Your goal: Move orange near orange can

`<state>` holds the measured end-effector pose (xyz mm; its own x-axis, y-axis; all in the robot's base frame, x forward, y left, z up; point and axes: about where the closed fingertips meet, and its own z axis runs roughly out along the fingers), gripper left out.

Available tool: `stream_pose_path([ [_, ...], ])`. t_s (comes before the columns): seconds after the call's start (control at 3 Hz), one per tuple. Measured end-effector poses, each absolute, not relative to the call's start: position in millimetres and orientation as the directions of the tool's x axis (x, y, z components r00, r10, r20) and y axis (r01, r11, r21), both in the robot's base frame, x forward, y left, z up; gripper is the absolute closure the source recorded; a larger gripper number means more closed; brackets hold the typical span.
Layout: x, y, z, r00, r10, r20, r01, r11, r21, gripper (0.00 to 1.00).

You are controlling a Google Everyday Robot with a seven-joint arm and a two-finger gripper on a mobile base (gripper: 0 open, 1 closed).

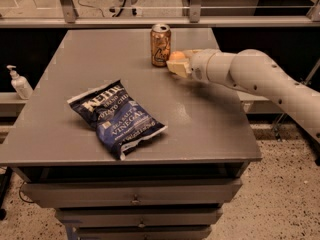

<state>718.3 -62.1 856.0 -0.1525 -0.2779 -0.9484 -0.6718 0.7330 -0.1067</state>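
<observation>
orange [176, 56]: round, loose in open hand [179, 61] | orange can [160, 45]: upright, just beside both

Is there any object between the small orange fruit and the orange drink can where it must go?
Nothing visible stands between them. The gripper is letting go of the small round orange fruit right beside the upright orange-brown aluminium can; the blue chip bag lies well away.
</observation>
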Motion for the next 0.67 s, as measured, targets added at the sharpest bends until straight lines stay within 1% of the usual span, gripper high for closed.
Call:
stream_pose_path([
  [0.33, 717.0, -61.9, 855.3, -0.152, -0.275, -0.949, -0.675, 0.730, -0.103, 0.00],
  [0.67, 716.7, -61.8, 855.6, -0.152, -0.275, -0.949, -0.676, 0.730, -0.103, 0.00],
])
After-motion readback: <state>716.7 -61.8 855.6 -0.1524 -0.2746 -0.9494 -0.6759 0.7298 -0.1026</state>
